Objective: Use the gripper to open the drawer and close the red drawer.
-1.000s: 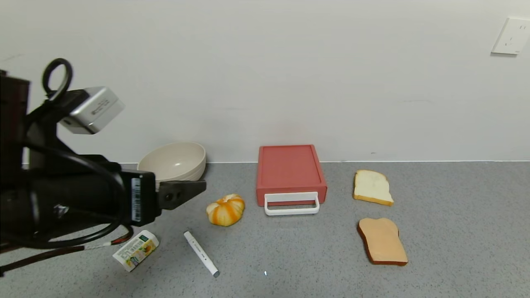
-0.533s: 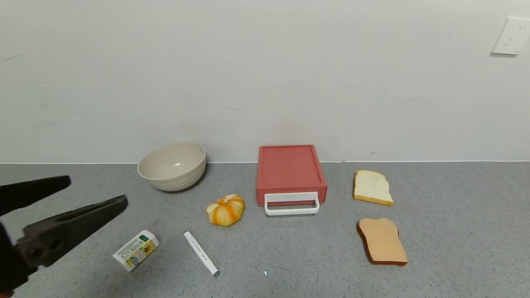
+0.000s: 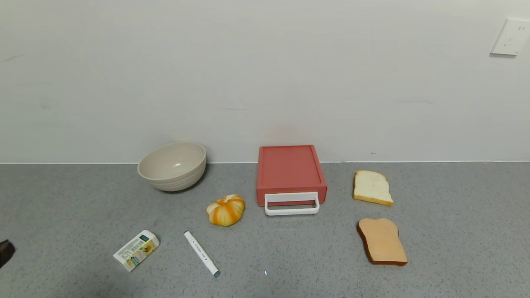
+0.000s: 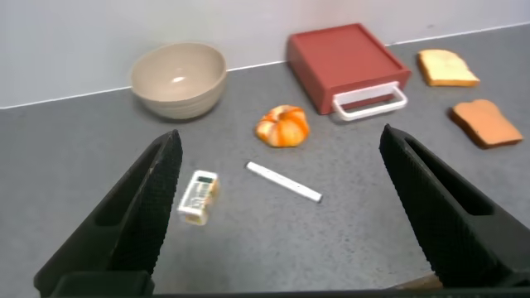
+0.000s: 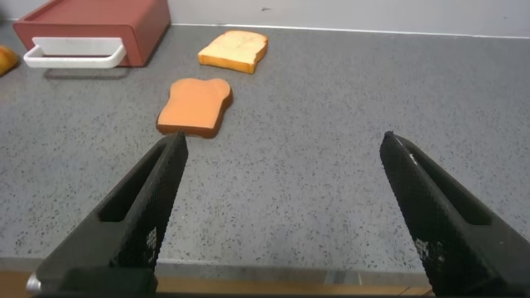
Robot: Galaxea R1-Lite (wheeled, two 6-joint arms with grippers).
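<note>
2 grippers are sitting back from the work, both with fingers spread wide and holding nothing. The left gripper (image 4: 277, 207) is hanging over the near left of the counter, showing in the head view only as a dark sliver at the left edge. The right gripper (image 5: 286, 211) is hovering low over the near right, looking across the toast at the drawer.

The red drawer (image 3: 291, 172) is sitting against the wall at centre, its tray fully in, its white handle (image 3: 292, 203) facing the robot.

Judged step: drawing the left arm back from the objects, nothing opened yet. To open the drawer well, 1 finger should be going down inside the white loop, then pulling straight toward the robot along the tray's line (the box looks light and may slide rather than open). A path from the left should be avoiding the pumpkin (image 3: 226, 210) just beside the handle.

The left wrist view is showing bowl (image 4: 179, 79), carton (image 4: 197, 196) and pen (image 4: 284, 181) together with the drawer. The right wrist view is showing the handle side-on, standing clear of the drawer front, plus the 2 bread slices (image 5: 195, 107).
</note>
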